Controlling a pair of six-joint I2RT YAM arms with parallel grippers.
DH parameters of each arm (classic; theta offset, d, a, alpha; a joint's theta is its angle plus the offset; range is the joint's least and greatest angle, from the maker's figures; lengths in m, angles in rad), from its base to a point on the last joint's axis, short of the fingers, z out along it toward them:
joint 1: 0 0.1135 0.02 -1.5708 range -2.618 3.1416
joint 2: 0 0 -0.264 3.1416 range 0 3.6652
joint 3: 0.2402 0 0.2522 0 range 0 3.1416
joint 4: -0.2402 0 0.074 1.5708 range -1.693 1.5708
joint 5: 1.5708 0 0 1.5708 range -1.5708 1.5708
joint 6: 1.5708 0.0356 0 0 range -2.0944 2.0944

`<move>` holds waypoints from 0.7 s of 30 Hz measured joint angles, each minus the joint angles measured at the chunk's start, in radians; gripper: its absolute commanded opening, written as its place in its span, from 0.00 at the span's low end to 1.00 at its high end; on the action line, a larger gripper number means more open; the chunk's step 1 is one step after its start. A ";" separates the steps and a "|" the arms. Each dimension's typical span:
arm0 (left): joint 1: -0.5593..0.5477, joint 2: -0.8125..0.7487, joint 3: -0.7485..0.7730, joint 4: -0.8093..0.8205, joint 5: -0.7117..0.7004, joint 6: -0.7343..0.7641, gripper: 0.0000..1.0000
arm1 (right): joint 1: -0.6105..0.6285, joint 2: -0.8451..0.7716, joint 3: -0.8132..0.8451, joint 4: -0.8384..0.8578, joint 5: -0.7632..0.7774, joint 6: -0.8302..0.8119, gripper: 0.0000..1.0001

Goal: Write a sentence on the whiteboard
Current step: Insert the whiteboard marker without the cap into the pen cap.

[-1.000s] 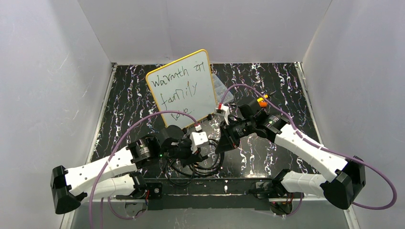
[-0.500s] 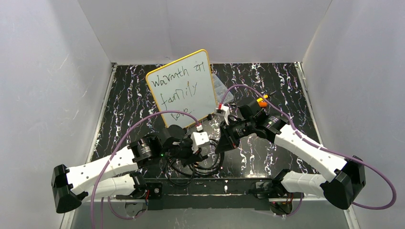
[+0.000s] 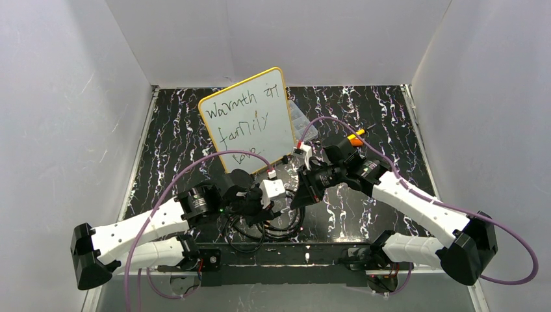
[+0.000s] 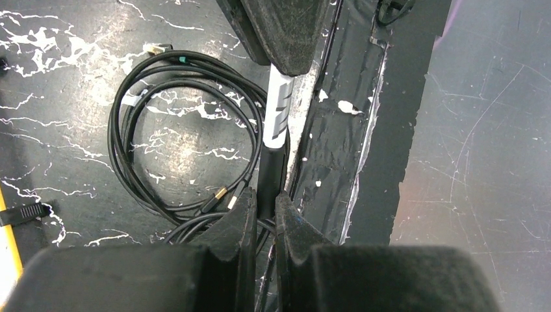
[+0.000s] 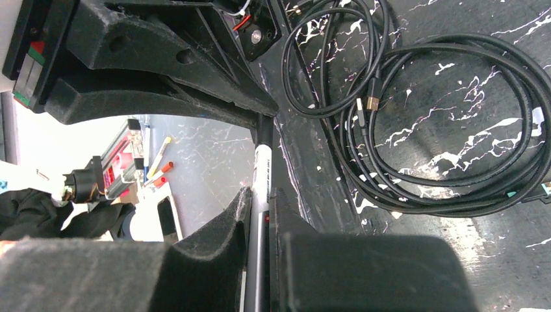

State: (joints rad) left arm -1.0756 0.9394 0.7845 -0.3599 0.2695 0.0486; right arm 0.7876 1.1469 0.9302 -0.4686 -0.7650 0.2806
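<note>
Since the left end effector (image 4: 263, 203) and the right end effector (image 5: 260, 198) are both clamped on one marker (image 4: 278, 107), the left on its black end and the right on the white barrel, any pull off the pen's axis could twist it out of one grip. A dropped marker would likely land in the coiled black cables (image 4: 162, 136) or roll off the near edge just beside them. The whiteboard (image 3: 273, 143) stands tilted at the far middle, its sentence (image 3: 243, 134) in three black lines facing the arms. A wide swing of either wrist could knock it over. The counter (image 3: 170, 140) is black with white veining, taped and chipped along its near edge, and plain white walls (image 3: 62, 104) close it in on three sides.
</note>
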 measured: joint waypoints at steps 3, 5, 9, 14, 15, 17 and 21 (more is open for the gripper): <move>0.000 0.005 0.000 -0.006 0.000 0.000 0.00 | 0.000 -0.002 -0.021 0.031 0.002 0.034 0.01; 0.000 0.006 0.000 -0.011 0.000 0.000 0.00 | 0.002 -0.002 -0.033 0.048 0.003 0.055 0.01; 0.000 0.007 0.002 -0.017 -0.002 0.001 0.00 | 0.006 -0.002 -0.045 0.069 0.004 0.077 0.01; 0.000 0.009 0.002 -0.017 -0.011 0.001 0.00 | 0.010 -0.002 -0.045 0.078 0.014 0.089 0.01; 0.000 0.011 0.002 -0.017 -0.012 0.001 0.00 | 0.012 -0.002 -0.045 0.079 0.018 0.090 0.01; 0.000 0.017 0.002 -0.017 -0.014 0.001 0.00 | 0.016 -0.002 -0.046 0.080 0.028 0.091 0.01; 0.003 0.025 0.002 -0.020 -0.015 0.001 0.00 | 0.024 -0.002 -0.058 0.086 0.037 0.096 0.01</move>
State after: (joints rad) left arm -1.0721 0.9646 0.7860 -0.3801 0.2546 0.0494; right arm 0.8116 1.1454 0.8722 -0.3828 -0.7277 0.3767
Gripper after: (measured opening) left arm 0.065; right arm 0.186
